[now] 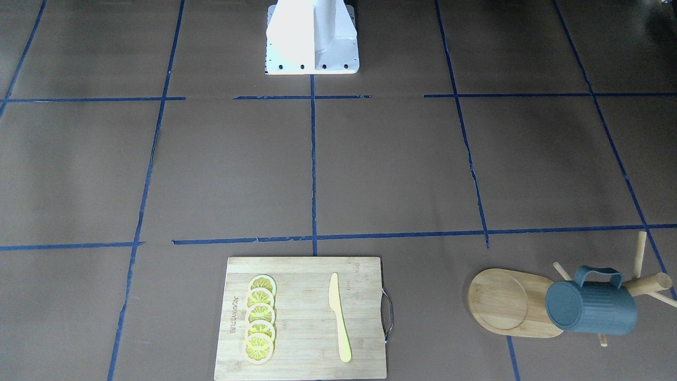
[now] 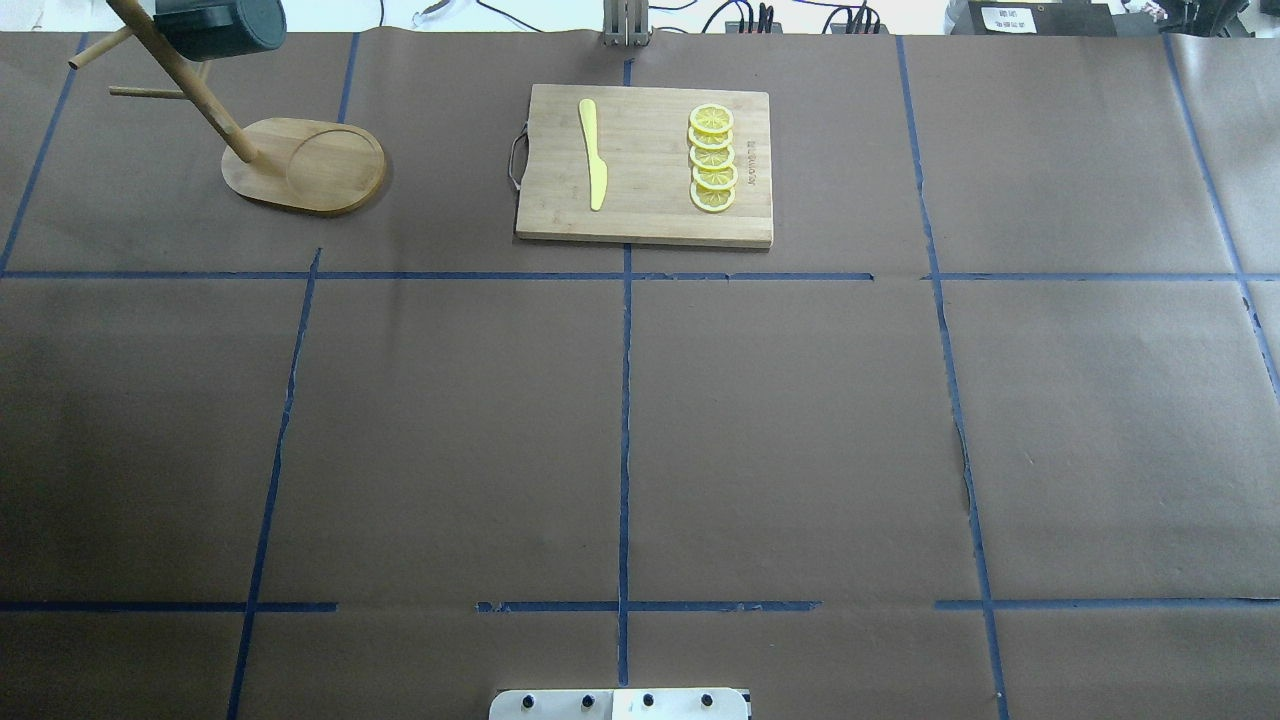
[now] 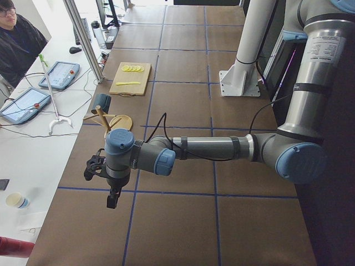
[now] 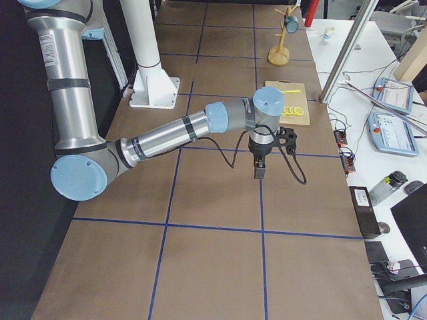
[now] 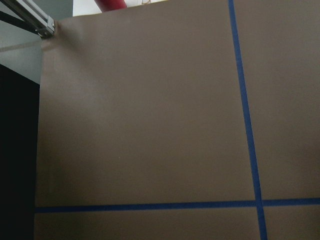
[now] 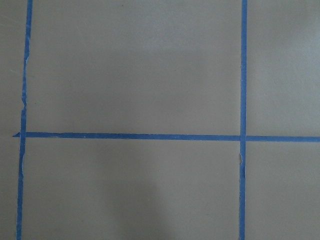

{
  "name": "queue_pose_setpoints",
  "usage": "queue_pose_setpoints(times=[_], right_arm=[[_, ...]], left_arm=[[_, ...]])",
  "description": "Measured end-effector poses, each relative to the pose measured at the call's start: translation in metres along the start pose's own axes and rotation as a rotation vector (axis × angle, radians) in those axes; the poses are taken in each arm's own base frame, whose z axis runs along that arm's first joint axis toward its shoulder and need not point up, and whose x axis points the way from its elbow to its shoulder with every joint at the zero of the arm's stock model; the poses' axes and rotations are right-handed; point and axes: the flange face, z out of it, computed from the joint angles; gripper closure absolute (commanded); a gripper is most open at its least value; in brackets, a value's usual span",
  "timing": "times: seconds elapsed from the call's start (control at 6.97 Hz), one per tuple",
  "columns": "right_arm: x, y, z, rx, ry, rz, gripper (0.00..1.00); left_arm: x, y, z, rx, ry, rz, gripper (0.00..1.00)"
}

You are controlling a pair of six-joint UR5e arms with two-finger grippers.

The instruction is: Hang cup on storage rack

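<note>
The dark teal-blue cup (image 1: 589,309) hangs by its handle on a peg of the light bamboo storage rack (image 1: 502,301) and is off the table. Both show at the far left of the overhead view, the cup (image 2: 220,25) above the rack's oval base (image 2: 310,165). My left gripper (image 3: 112,199) shows only in the exterior left view, far from the rack, pointing down over bare table. My right gripper (image 4: 259,172) shows only in the exterior right view, also pointing down over bare table. I cannot tell whether either is open or shut.
A bamboo cutting board (image 1: 301,317) with a metal handle carries several lemon slices (image 1: 260,318) and a yellow knife (image 1: 338,317). The white robot base (image 1: 312,37) stands at the table's edge. An operator (image 3: 16,39) sits beside a side table with tablets.
</note>
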Motion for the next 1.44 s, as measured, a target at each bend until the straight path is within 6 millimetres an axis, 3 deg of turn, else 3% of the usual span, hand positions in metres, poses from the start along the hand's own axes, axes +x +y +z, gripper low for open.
queue_pose_setpoints(times=[0.29, 0.57, 0.72, 1.0, 1.44], right_arm=[[0.009, 0.008, 0.006, -0.021, -0.041, 0.021, 0.0], [0.017, 0.014, 0.012, -0.033, -0.04, 0.035, 0.0], [0.022, 0.019, 0.015, -0.041, -0.036, 0.043, 0.0], [0.028, 0.023, 0.018, -0.047, -0.033, 0.056, 0.0], [0.037, 0.029, 0.018, -0.049, -0.035, 0.074, 0.0]], left_arm=[[0.018, 0.06, -0.005, -0.089, 0.109, -0.018, 0.0], [0.015, 0.119, 0.019, -0.098, 0.239, -0.032, 0.0], [0.011, 0.131, 0.028, -0.1, 0.253, -0.034, 0.0], [0.006, 0.133, 0.032, -0.106, 0.209, -0.027, 0.0], [0.014, 0.116, 0.026, -0.101, 0.16, 0.008, 0.0]])
